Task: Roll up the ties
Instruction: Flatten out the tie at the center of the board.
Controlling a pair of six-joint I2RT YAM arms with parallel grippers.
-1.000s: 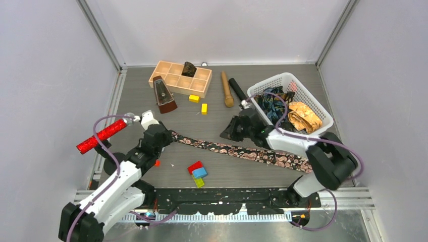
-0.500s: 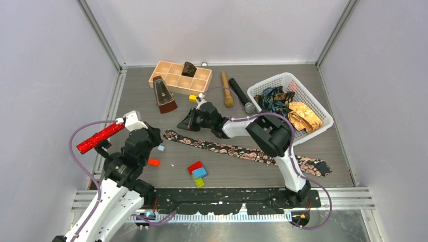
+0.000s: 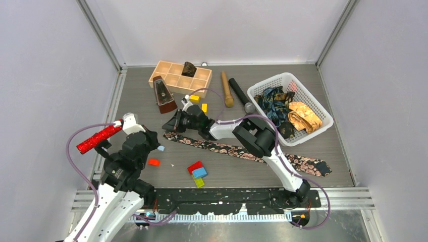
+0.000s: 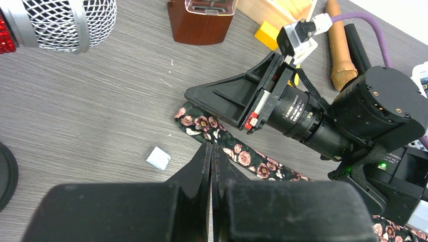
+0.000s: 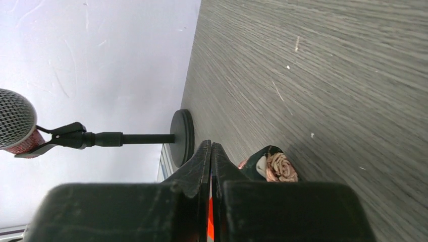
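Observation:
A long black tie (image 3: 237,150) with pink roses lies flat and diagonal across the table. Its narrow end is at the left and its wide end is at the front right. My right gripper (image 3: 165,126) is shut and empty, low over the table just behind the narrow end. In the right wrist view the tie's tip (image 5: 275,164) curls up beside my shut gripper (image 5: 210,145). My left gripper (image 3: 152,137) is shut and empty, above and left of the narrow end. The left wrist view shows the tie (image 4: 242,156) past my shut gripper (image 4: 210,146). Blue-teal (image 3: 272,99), golden-orange (image 3: 303,116) and dark brown (image 3: 285,129) ties lie in the white basket (image 3: 323,113).
A red glittery microphone (image 3: 100,136) on a stand is at the left. A metronome (image 3: 162,94), wooden tray (image 3: 171,79), yellow blocks (image 3: 194,98), wooden (image 3: 226,89) and black (image 3: 239,95) microphones are behind. A blue chip (image 3: 160,148), a red block (image 3: 153,162) and coloured blocks (image 3: 197,172) lie in front.
My right gripper has swept left along the tie from its middle to the narrow end. My left gripper has drawn up from that end and a little to the left.

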